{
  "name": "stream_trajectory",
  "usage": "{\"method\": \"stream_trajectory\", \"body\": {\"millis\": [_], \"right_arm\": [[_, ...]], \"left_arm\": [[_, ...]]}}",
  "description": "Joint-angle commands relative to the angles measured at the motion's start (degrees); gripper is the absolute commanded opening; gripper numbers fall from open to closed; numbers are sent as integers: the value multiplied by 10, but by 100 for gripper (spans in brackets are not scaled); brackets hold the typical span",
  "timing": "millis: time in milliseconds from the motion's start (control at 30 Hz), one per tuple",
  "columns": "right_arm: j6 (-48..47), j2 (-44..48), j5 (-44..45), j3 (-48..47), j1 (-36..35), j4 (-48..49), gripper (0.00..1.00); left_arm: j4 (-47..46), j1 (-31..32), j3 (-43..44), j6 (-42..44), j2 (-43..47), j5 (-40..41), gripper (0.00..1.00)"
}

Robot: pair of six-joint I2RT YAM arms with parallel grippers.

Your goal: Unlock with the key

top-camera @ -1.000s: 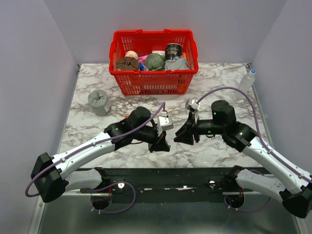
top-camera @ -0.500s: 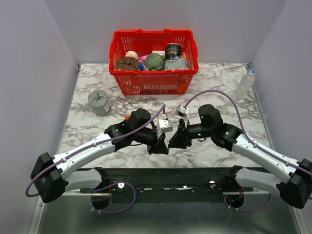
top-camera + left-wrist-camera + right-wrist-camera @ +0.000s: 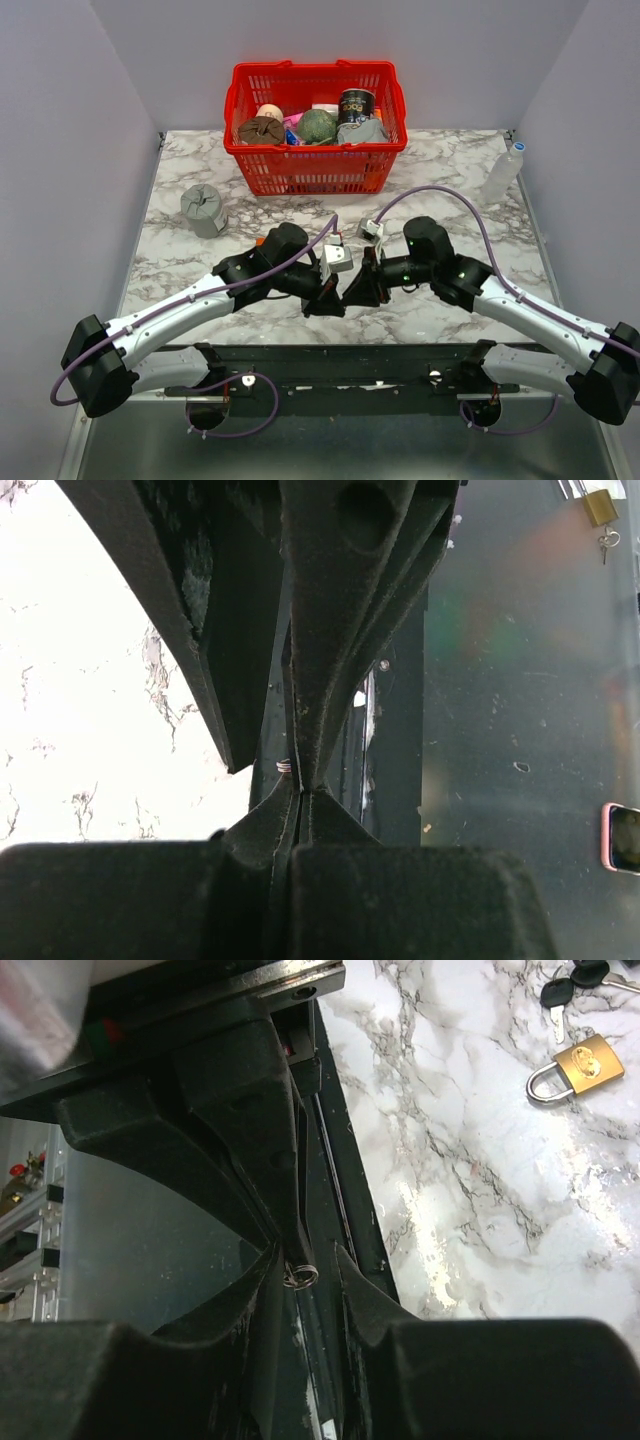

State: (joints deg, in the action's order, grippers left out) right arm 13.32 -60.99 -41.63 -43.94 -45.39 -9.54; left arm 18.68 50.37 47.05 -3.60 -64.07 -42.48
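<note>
My left gripper (image 3: pixel 326 299) is shut, its pads pressed together (image 3: pixel 300 785). A small metal key ring (image 3: pixel 300 1275) sticks out at its tips and also shows in the left wrist view (image 3: pixel 285 766). Whatever the ring hangs on is hidden between the pads. My right gripper (image 3: pixel 358 290) is open. Its two fingers (image 3: pixel 352 1275) stand on either side of the left gripper's tips and the ring, at the table's near edge. Two black-headed keys (image 3: pixel 556 995) lie on the marble beside a small brass padlock (image 3: pixel 575 1065). The orange-and-black padlock is out of view.
A red basket (image 3: pixel 315 170) full of items stands at the back. A grey lump (image 3: pixel 204 209) lies at the left and a clear bottle (image 3: pixel 505 168) at the right edge. The black frame rail (image 3: pixel 330 355) runs just below both grippers.
My right gripper has moved left to meet the left gripper, and its fingers now flank the left tips. The left arm has barely moved.
</note>
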Motion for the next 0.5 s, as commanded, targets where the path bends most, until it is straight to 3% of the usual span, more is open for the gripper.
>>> {"method": "stream_trajectory", "body": {"millis": [0,233,467], "right_arm": [[-2,-4,-6,10,-5,4,31],[-8,0,-10,11,-5,-4,31],[-10,-3,-19,13,-5,-3,38]], "left_arm": [[0,2,-6,10,12,-6,0],[1,2,-6,10,11,-2,0],[1,2,-6,11,11,-3,0]]}}
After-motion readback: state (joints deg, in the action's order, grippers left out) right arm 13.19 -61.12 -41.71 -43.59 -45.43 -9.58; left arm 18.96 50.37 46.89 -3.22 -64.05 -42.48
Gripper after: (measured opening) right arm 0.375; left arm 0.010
